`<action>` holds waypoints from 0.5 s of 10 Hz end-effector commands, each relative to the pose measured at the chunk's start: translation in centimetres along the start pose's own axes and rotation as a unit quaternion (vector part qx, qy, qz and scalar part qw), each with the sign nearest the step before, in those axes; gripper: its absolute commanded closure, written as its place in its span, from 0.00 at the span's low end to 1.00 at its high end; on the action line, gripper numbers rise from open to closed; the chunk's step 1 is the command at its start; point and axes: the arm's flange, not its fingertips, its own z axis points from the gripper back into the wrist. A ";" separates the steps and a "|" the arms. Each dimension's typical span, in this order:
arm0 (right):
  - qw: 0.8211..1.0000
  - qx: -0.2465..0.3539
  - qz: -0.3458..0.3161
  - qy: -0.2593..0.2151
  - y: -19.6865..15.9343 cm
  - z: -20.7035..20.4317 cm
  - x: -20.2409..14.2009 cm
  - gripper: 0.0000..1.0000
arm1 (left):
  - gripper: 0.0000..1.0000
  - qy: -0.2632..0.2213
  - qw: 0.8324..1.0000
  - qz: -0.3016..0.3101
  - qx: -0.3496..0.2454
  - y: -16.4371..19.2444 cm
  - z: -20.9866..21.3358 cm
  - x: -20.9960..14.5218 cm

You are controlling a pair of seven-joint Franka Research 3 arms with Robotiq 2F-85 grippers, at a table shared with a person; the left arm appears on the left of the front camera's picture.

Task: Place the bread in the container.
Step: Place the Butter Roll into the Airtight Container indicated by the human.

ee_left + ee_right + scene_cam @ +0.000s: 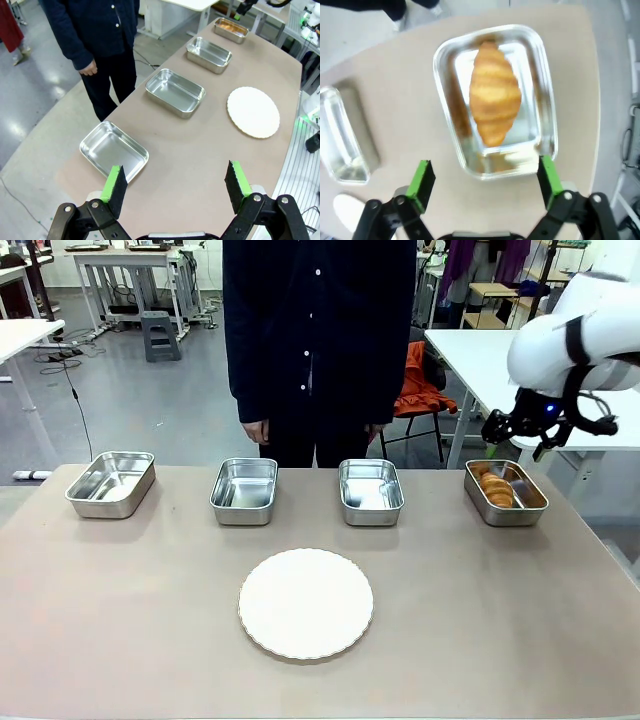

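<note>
The bread (495, 102) is seen lying inside the tray (446, 107) at the right end of a row of four steel trays; the other three trays (244, 491) are seen empty. One white plate (306, 602) is placed nearer. The right gripper (485, 180) is held above, fingers apart; the left gripper (176, 185) is also spread wide.

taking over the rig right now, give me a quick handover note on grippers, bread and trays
Right gripper: open, empty, raised above the tray at the table's right end.
Left gripper: open, empty, above the table's left end near the leftmost tray.
The bread lies flat inside the tray, free of the fingers.
Done: nothing placed yet.
Left: seemingly to grasp the bread and place it. The other three trays and the white plate hold nothing.
</note>
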 end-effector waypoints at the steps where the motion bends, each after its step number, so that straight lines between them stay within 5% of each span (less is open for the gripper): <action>1: 0.999 -0.003 0.000 -0.039 2.2 2.9 -6.6 0.00 | 0.00 0.001 1.000 -0.003 0.001 0.0 0.1 0.0; 5: 0.994 -0.004 0.082 -0.075 5.5 5.2 -16.9 0.00 | 0.00 0.001 1.000 -0.003 0.001 0.0 0.1 0.0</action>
